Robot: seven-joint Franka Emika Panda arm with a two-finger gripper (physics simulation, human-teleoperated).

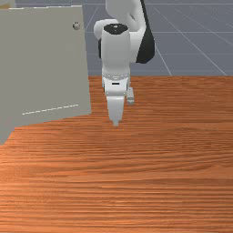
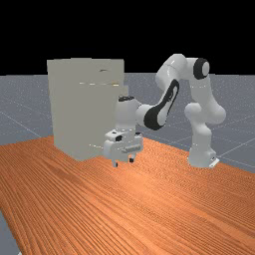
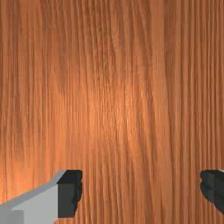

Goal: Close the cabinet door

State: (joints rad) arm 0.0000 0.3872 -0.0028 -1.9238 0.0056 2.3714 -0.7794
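Note:
In the far view my gripper points down above the table, in front of the cabinet. Its two fingers stand wide apart with nothing between them, as the wrist view also shows around the gripper. The grey-beige cabinet door stands at the front view's left, swung out at an angle, with a small round knob near its upper free edge. To the front view's right of that edge is my hand, with a visible gap between them.
Orange-brown wooden table lies beneath the hand and extends toward the front camera. The tall cabinet body stands on the table at the far view's left, and the arm's base is at the far view's right.

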